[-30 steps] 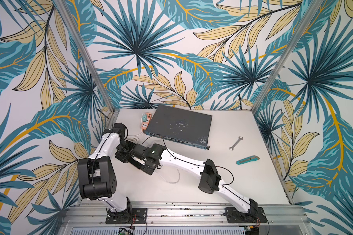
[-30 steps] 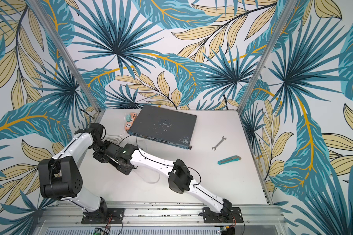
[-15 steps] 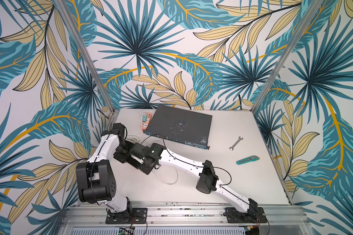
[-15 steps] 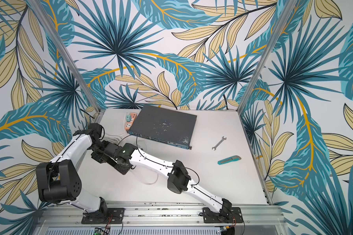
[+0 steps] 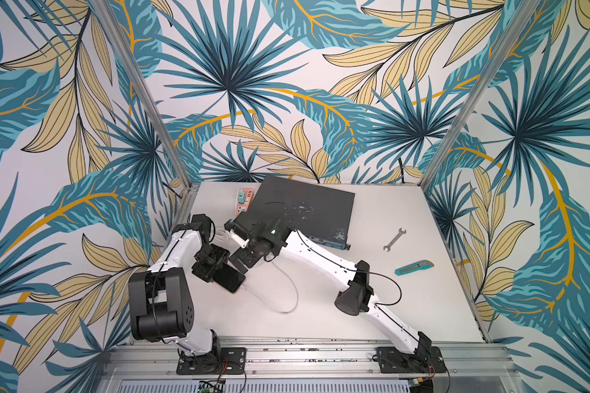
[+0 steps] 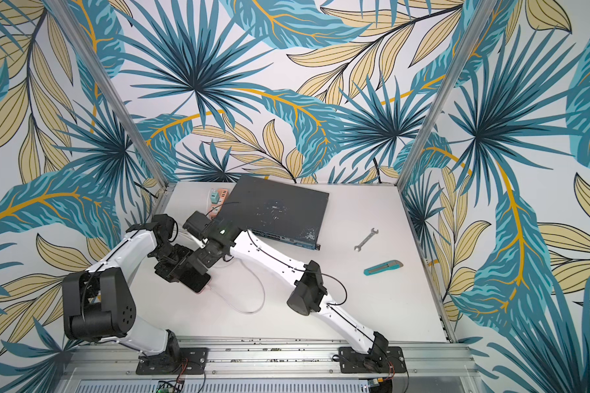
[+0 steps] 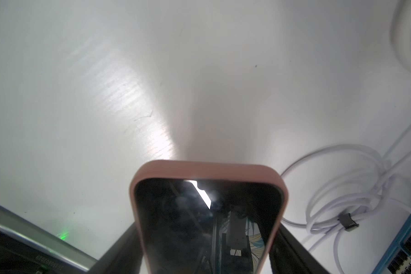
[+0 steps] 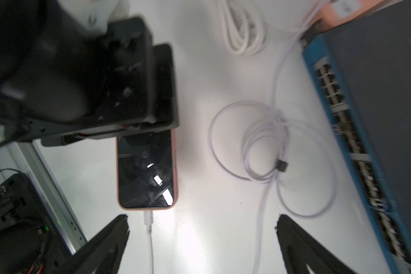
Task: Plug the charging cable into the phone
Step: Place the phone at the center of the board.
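Observation:
The phone point(image 5: 231, 281) point(image 6: 199, 283), black-faced with a rose rim, is held a little above the white table near the left arm. My left gripper point(image 5: 220, 271) point(image 7: 207, 249) is shut on it, a dark finger point(image 7: 122, 251) pressing each long side. The charging cable point(image 5: 288, 303) point(image 6: 254, 308) runs from the phone's near end in a loose loop. In the right wrist view its white connector tip point(image 8: 148, 217) sits against the bottom edge of the phone point(image 8: 147, 173), apparently inserted. The cable's banded bundle point(image 8: 281, 164) point(image 7: 347, 220) lies beside it. My right gripper point(image 5: 241, 262) point(image 8: 202, 220) hangs open just behind the connector, holding nothing.
A dark grey network switch point(image 5: 297, 211) lies at the back with an orange power strip point(image 5: 242, 200) by its left corner. The strip's thicker white cord point(image 8: 242, 30) is coiled near the arms. A wrench point(image 5: 394, 240) and a teal utility knife point(image 5: 413, 267) lie to the right.
My right gripper has opened, let go of the cable's connector and drawn back and up from the phone. The left gripper keeps its hold on the phone.

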{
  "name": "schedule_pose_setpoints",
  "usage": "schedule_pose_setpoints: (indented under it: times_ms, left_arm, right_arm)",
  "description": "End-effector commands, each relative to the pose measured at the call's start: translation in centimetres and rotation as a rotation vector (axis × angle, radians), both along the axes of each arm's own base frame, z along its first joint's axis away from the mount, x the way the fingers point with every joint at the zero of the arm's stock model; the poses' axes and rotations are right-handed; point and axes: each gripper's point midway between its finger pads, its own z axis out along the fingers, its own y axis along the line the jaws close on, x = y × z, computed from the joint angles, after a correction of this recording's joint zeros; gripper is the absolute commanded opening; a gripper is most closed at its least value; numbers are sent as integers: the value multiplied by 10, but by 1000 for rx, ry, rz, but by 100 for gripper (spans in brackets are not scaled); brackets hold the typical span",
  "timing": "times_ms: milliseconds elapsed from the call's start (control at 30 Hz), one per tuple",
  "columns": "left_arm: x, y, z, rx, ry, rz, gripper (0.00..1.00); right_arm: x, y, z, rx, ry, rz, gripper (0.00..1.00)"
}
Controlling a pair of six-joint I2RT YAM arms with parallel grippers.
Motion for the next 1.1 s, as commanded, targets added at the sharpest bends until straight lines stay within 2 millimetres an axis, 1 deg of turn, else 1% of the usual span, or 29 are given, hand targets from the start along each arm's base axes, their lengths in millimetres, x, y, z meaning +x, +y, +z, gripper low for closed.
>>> schedule_pose_setpoints:
  times_ms: [0,67,100,133,167,200,233,267,333,400,433,467,500,567,633,700,733,767,833,867,933,967,1000,1033,1067]
  left_arm:
    - [10,2,-8,16,-18,9,0]
    - [12,2,-16,13,-2,16,0]
    - [12,2,-20,10,7,16,0]
    - [13,2,-23,12,14,13,3]
    - [13,4,-27,23,23,9,19]
    - [12,5,-31,31,33,4,34]
    - [11,6,-34,33,41,2,42]
    - [9,6,-38,33,51,2,47]
    - [8,4,-44,22,57,7,58]
    - [6,2,-49,17,64,7,75]
    - [6,2,-51,16,66,6,88]
    - [5,1,-52,15,71,0,98]
    - [5,1,-52,14,74,-6,100]
    - [5,0,-50,13,66,-22,100]
    - [5,2,-43,36,52,-43,100]
    - [5,5,-33,58,37,-67,100]
    - [7,7,-25,74,22,-84,100]
    - [11,7,-16,88,-7,-107,100]
    - [22,8,9,142,-73,-177,100]
    - [31,11,26,200,-122,-221,100]
    - [48,18,60,341,-219,-314,100]
    - [56,22,77,406,-268,-353,100]
    - [63,24,90,456,-306,-383,100]
    - [68,27,101,489,-337,-399,100]
    - [70,30,108,514,-350,-396,100]
  right_arm:
    - [57,-54,73,93,-66,-167,100]
    - [83,-83,84,85,-80,-271,100]
    - [99,-101,88,83,-86,-334,100]
    - [123,-123,92,90,-91,-412,100]
    - [139,-142,88,65,-97,-472,100]
    - [155,-157,90,59,-118,-522,100]
    - [168,-170,92,67,-123,-565,99]
    - [187,-189,95,92,-114,-623,99]
    - [217,-229,95,97,-109,-734,100]
    - [242,-267,90,69,-126,-807,100]
    - [255,-287,87,52,-138,-836,99]
    - [268,-308,85,46,-144,-871,99]
    - [282,-329,83,46,-150,-902,100]
    - [310,-375,82,68,-169,-970,100]
    - [339,-421,83,124,-188,-1025,100]
    - [360,-463,80,132,-225,-1066,100]
    - [367,-479,77,140,-230,-1077,100]
    - [372,-489,74,162,-220,-1071,99]
    - [379,-506,62,149,-212,-1064,100]
    - [383,-514,54,153,-201,-1062,100]
    - [392,-528,28,166,-154,-1072,100]
    - [395,-538,21,151,-155,-1099,99]
    - [398,-541,22,145,-179,-1100,100]
    - [404,-545,44,149,-263,-1121,99]
    - [409,-543,78,176,-370,-1119,100]
